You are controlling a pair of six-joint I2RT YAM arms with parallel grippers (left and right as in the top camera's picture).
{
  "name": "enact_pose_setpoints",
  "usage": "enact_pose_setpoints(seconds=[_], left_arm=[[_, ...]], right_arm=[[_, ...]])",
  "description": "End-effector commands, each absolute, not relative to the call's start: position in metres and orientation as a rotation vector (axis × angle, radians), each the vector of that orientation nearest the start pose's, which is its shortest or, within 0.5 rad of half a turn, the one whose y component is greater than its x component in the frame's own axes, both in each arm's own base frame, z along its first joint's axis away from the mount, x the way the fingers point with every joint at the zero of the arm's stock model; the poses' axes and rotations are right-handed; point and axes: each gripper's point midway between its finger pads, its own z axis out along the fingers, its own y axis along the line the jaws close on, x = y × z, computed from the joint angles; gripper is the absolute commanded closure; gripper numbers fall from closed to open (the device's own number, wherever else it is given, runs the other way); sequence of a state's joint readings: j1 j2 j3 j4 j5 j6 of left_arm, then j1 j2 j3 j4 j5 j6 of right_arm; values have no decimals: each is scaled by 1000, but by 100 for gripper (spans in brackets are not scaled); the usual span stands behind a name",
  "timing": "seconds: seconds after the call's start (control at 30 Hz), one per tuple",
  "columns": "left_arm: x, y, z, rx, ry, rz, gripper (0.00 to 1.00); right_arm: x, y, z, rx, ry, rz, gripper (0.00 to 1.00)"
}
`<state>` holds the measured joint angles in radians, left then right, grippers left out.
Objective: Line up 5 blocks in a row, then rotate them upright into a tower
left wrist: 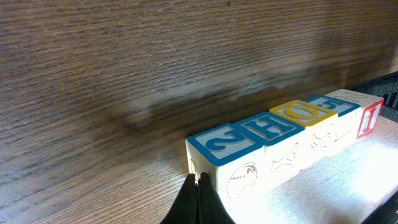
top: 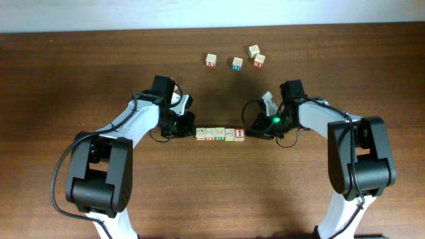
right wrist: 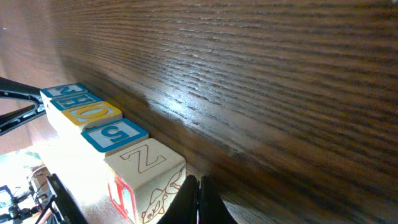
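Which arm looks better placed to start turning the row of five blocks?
Left, narrowly: the left end effector, shut, touches the end block of the row; the right end effector, also shut, sits by the other end, contact unclear. Probably both must squeeze together.

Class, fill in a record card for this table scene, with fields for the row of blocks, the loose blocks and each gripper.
row of blocks: five, side by side in one straight line, mid-table
loose blocks: four, scattered on the far side of the table
left gripper: shut, at the row's left end
right gripper: shut, at the row's right end
table: dark wood
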<state>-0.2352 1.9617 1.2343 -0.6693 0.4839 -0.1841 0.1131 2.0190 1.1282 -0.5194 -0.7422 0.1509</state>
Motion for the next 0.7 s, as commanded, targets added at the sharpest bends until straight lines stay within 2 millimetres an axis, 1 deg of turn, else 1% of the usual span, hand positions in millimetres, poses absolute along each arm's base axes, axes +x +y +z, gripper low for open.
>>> enact_pose_setpoints(seconds=[0.0, 0.07, 0.1, 0.2, 0.43, 0.5, 0.67], left_arm=[[349, -171, 14, 127, 2988, -810, 100], [349, -171, 14, 127, 2988, -810, 100], [349, -171, 14, 127, 2988, -810, 100], [349, -171, 14, 127, 2988, -810, 100], [349, -171, 14, 127, 2988, -810, 100], [349, -171, 14, 127, 2988, -810, 100], [349, -171, 14, 127, 2988, -810, 100]], right_arm=[[348, 166, 12, -98, 2831, 1215, 96], [347, 167, 14, -115, 2819, 1234, 96], [346, 169, 16, -151, 2799, 1259, 96], [344, 170, 17, -154, 2800, 1274, 96], [341, 178, 26, -178, 2759, 1377, 96], [340, 179, 26, -182, 2760, 1377, 96], [337, 192, 29, -238, 2757, 1382, 96]])
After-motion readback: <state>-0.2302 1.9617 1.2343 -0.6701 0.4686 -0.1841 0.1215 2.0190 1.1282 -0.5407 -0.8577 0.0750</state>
